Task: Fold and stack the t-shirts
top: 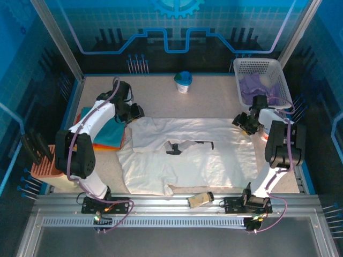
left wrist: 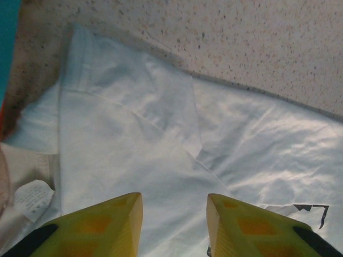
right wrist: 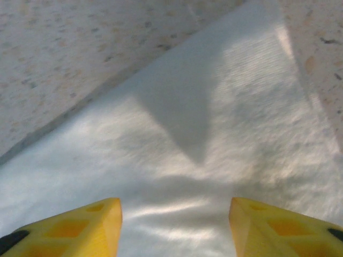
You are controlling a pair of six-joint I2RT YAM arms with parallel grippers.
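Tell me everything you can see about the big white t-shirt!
The big white cloth t-shirt lies spread out and wrinkly on the speckled table, covering most of the middle. It looks soft and thin. A black print sits near its centre, and a sleeve at its far left corner is folded over onto it. The left gripper and right gripper hang over its far corners, jaws open, holding nothing.

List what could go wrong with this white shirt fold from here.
The left gripper hangs open over a sleeve folded onto the white shirt. It may pinch only one layer and skew the fold. It also sits close beside the folded stack and might nudge it.
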